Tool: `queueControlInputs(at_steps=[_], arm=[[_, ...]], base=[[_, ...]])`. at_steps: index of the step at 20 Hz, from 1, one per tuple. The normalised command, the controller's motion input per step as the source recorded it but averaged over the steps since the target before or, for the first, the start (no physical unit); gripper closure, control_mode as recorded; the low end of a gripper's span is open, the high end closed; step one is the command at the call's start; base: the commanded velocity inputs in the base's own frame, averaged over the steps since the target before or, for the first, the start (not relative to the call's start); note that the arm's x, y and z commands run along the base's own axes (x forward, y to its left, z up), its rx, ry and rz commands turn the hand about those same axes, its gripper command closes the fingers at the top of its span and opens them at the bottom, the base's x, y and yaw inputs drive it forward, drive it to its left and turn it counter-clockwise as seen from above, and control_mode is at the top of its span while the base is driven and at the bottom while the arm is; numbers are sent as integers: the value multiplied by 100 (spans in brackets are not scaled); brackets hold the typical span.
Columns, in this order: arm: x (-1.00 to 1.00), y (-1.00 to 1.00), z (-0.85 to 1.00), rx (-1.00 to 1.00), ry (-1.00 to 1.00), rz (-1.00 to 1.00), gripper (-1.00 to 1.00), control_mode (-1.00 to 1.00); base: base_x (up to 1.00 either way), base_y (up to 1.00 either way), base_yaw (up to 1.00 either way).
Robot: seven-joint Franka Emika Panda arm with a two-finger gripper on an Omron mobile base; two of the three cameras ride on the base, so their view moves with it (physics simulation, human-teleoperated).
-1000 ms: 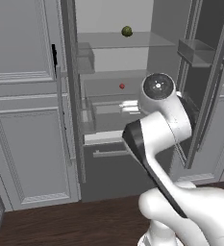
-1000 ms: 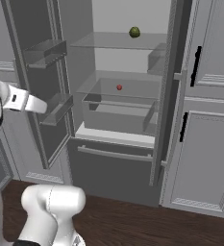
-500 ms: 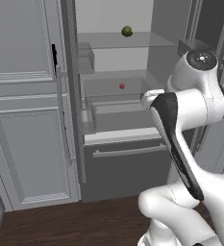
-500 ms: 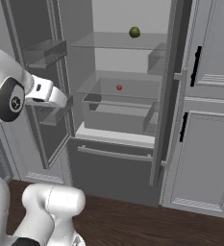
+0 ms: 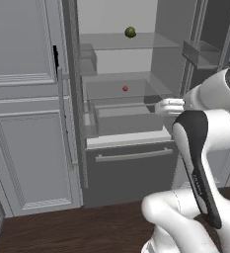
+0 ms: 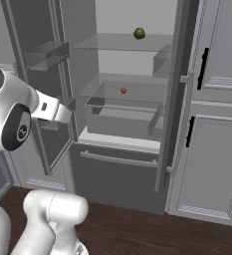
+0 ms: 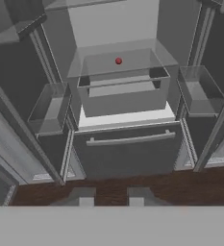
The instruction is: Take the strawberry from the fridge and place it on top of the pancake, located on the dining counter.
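The fridge [image 5: 131,163], a tall matte dark grey unit, is standing with both doors swung wide, showing smooth pale grey shelves and a boxy translucent drawer [image 7: 124,93]. The strawberry [image 7: 118,61], a tiny glossy red berry too round to show any long axis, is sitting on the middle shelf above that drawer. A dark green round item [image 5: 130,32] is resting on the upper shelf. The gripper [image 7: 111,198] is hanging well short of the fridge, its fingers slightly parted and grasping nothing.
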Motion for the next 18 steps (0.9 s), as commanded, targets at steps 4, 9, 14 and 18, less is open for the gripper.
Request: queueControlInputs(at_steps=[4,9,14,18], arm=[[-44,-4,0,0,-8,1,-100,-100],[-34,-2,8,0,-21,0,-100,-100],[-40,-5,33,0,-26,0,-100,-100],[-35,-6,21,0,-15,0,-100,100]], base=[[0,0,0],[0,0,0],[0,0,0],[-8,-2,0]])
